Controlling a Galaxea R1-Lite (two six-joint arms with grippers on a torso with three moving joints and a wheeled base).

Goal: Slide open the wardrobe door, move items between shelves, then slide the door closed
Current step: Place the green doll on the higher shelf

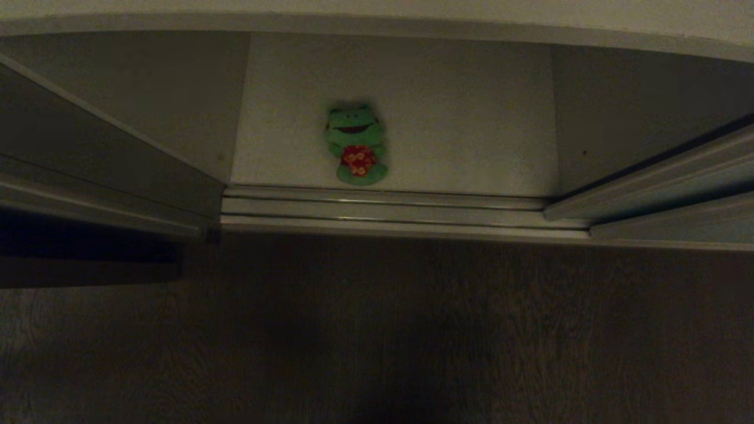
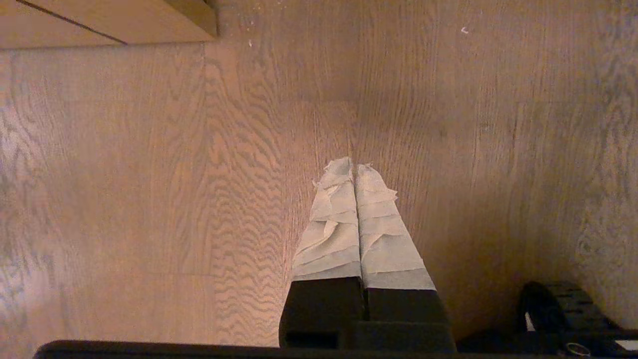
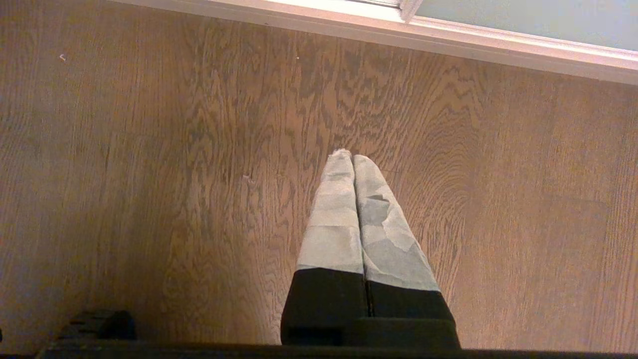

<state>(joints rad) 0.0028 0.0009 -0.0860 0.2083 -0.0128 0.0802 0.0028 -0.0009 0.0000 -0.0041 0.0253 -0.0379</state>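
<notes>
1. Wooden floor (image 1: 377, 330) lies nearest, dim and broad below me; both of my arms hang over it, outside the head view

2. My left gripper (image 2: 355, 167) points down at the boards with its taped fingers pressed together on nothing; my right gripper (image 3: 351, 157) hangs the same way, fingers together and empty, near the pale foot of the wardrobe

3. Past the floor runs the door track (image 1: 383, 209), crosswise, with both sliding doors pushed aside on my right, so the middle stands open

4. Just behind the track the green frog (image 1: 356, 144) rests on the white shelf (image 1: 471, 118), near its front edge and about midway across. Its long axis runs front to back: feet towards the track, head towards the back wall, grinning face towards me

5. No blue toy is in view

6. Risks, as I judge them: reaching in low, my fingers could catch the raised track or nudge the soft frog deeper instead of closing round it; a pinch on the plush belly alone could slip; the dim light makes depth hard to judge
</notes>
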